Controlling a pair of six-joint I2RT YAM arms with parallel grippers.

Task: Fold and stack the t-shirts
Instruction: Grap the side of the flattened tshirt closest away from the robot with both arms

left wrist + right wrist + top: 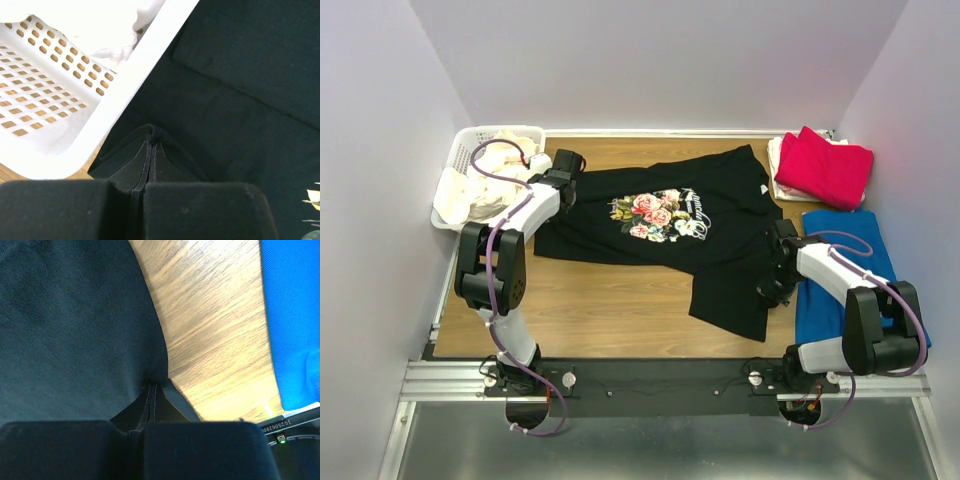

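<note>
Black cotton covers much of the wooden counter [620, 300]: a black t-shirt [720, 215] with a pink-rose print lies spread chest up between two robot arms. From overhead, the left pincer [562, 190] sits at the shirt's left edge, beside a white lattice basket [460, 150] heaped with cream-white clothes [470, 195]. The right pincer [775, 275] sits at its right edge. Neither grip can be read from that height.

The wrist cameras show them. The left pincer [151, 145] is closed on a raised fold of black fabric just beside the basket's wall. The right pincer [152, 387] is pinched on the shirt's edge where cloth meets bare wood.

Only the overhead view shows a folded crimson t-shirt [825, 165] at the far right corner. A blue cloth [875, 240] lies nearer, and its edge also appears in the right wrist view.
</note>
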